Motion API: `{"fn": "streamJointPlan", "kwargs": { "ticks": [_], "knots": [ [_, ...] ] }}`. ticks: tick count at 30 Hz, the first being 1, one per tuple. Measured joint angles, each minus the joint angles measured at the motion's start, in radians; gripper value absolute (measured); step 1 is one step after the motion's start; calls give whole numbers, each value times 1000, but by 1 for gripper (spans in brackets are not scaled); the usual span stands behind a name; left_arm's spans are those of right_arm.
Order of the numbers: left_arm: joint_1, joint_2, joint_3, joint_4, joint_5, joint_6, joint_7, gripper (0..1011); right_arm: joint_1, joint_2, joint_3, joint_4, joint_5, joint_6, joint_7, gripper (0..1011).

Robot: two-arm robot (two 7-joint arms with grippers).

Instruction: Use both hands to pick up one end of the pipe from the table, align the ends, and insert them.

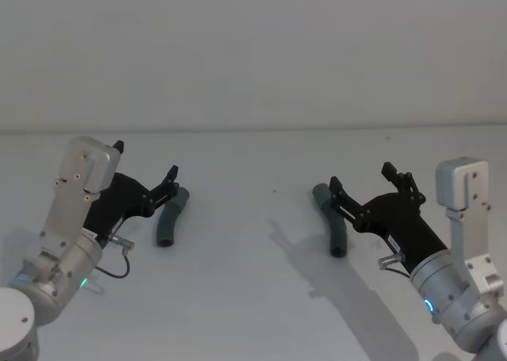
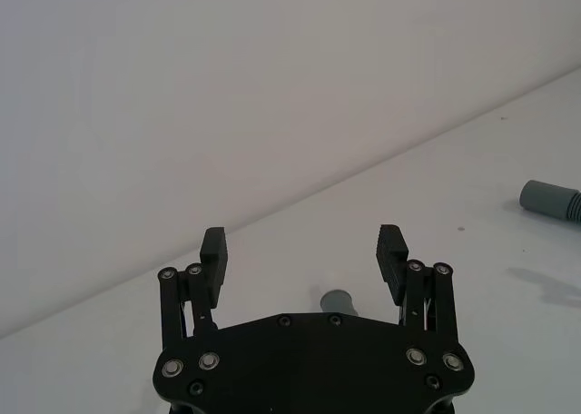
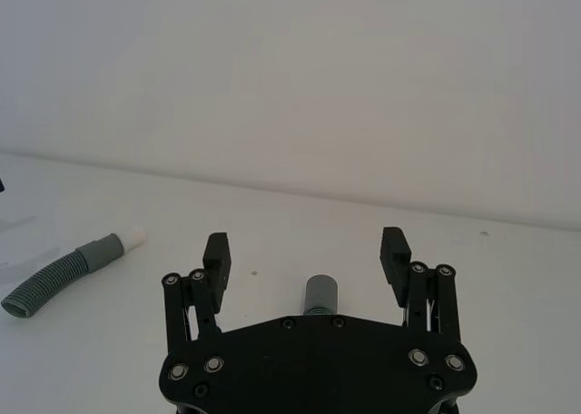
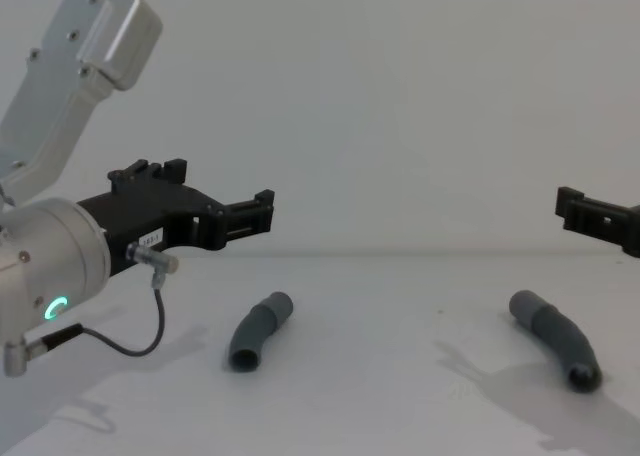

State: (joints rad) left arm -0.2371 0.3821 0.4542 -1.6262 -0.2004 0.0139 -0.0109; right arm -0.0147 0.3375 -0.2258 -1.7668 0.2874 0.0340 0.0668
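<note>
Dark grey and partly ribbed, the two short curved tube pieces of the pipe lie well apart on the plain white table. The left piece is just below the black two-finger left gripper, and the right piece is below the black right gripper. Both grippers hang above the table with jaws spread wide and nothing held; each wrist view shows a tube end lower down between the spread fingers. The left piece carries the narrower white tip; the right piece shows a plain grey end, which I take for the mouth. Neither piece is lifted, so the task looks barely begun. The tubes are curved, so an off-centre descent could roll or swivel one away. A grasp close to the mating ends would leave little free length to insert, and a loose hold could let a piece twist out of alignment.
</note>
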Motion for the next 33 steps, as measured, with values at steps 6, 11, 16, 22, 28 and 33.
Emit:
{"fn": "streamJointPlan", "kwargs": {
  "ticks": [6,11,16,22,28,33],
  "knots": [
    [0,0,0,0,0,0,0,1000,0,0,0,0,0,0,0,1004],
    [0,0,0,0,0,0,0,1000,0,0,0,0,0,0,0,1005],
    [0,0,0,0,0,0,0,1000,0,0,0,0,0,0,0,1005],
    [0,0,0,0,0,0,0,1000,0,0,0,0,0,0,0,1005],
    [0,0,0,0,0,0,0,1000,0,0,0,0,0,0,0,1005],
    [0,0,0,0,0,0,0,1000,0,0,0,0,0,0,0,1004]
  ]
}}
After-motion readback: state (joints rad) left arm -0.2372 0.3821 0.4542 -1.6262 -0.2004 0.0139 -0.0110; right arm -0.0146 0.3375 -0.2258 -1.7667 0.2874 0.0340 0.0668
